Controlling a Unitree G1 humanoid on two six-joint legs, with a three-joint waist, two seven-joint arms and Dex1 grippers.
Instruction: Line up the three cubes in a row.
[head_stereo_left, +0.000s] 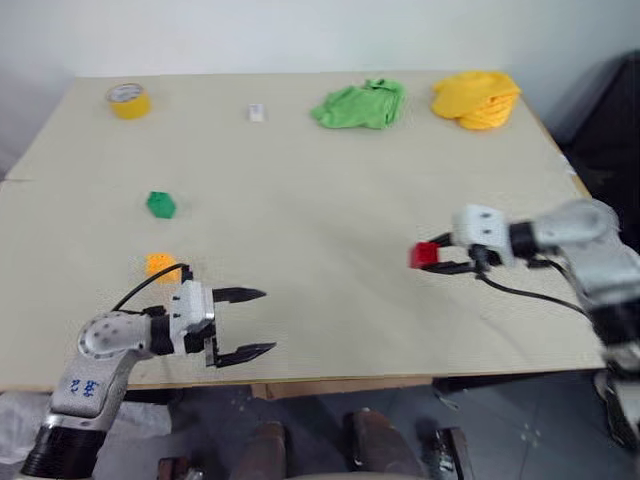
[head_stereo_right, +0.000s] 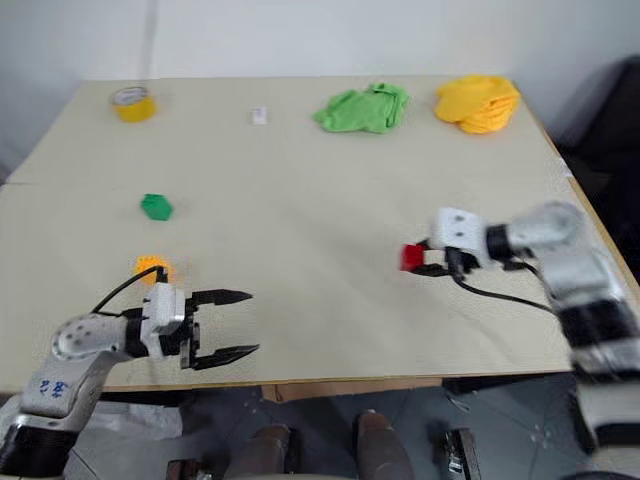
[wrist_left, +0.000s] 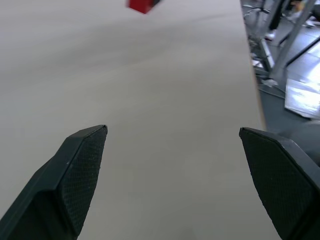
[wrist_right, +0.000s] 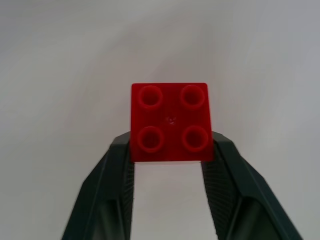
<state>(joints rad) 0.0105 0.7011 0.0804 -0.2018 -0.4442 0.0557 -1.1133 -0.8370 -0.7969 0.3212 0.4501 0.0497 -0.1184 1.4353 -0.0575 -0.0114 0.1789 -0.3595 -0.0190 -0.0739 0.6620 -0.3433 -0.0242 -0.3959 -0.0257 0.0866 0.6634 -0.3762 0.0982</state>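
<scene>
While the right end effector (wrist_right: 170, 150) clamps the red cube (wrist_right: 170, 121) by two opposite sides, studs facing the wrist camera, the cube hangs above the counter (head_stereo_left: 330, 190) on the right, apparently ready for carrying toward the others. Green cube (head_stereo_left: 160, 205) and orange cube (head_stereo_left: 160, 264) lie near each other at left, a likely start of the row. Left end effector (head_stereo_left: 247, 322), jaws apart and empty, waits just beside the orange cube.
</scene>
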